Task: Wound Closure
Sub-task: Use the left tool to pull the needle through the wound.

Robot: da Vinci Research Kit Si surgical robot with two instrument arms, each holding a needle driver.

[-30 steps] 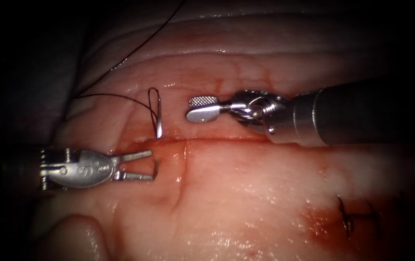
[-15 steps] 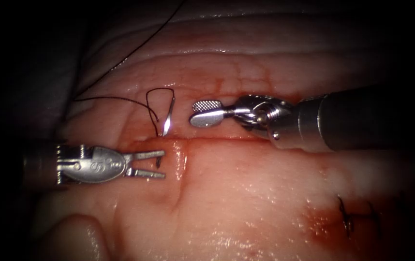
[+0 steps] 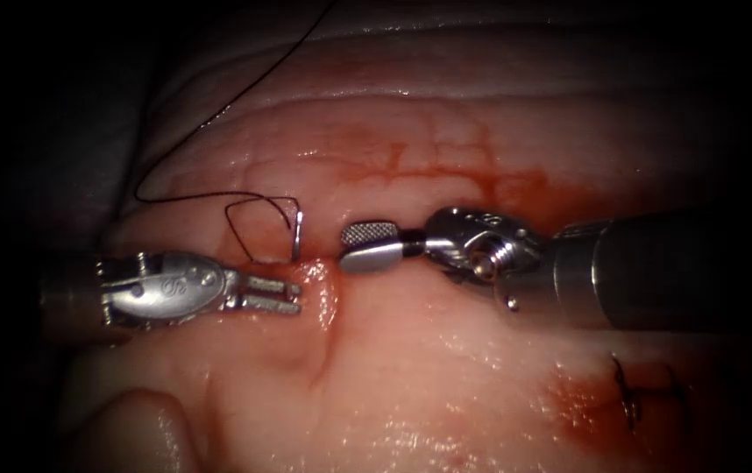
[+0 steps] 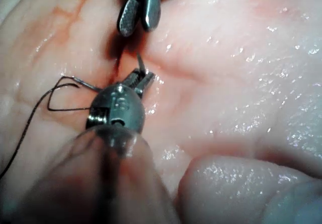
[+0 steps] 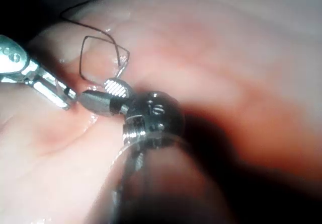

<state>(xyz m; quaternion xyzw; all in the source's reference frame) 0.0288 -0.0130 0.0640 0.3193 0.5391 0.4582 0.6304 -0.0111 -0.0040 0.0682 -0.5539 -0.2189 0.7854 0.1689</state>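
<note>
now left tool [image 3: 293, 297] shifted up, jaws narrowed at needle [image 3: 296, 235] tip; right tool [image 3: 369, 246] jaws agape, empty.

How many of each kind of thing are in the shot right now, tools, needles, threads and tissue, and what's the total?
Tools: 2, the left tool with jaws slightly apart at the needle's lower end, the right tool open, holding nothing.
Needles: 1, the needle, standing in the tissue at the cut.
Threads: 1, the thread, trailing from the needle.
Tissue: 1, the tissue.
Total: 5.
</note>
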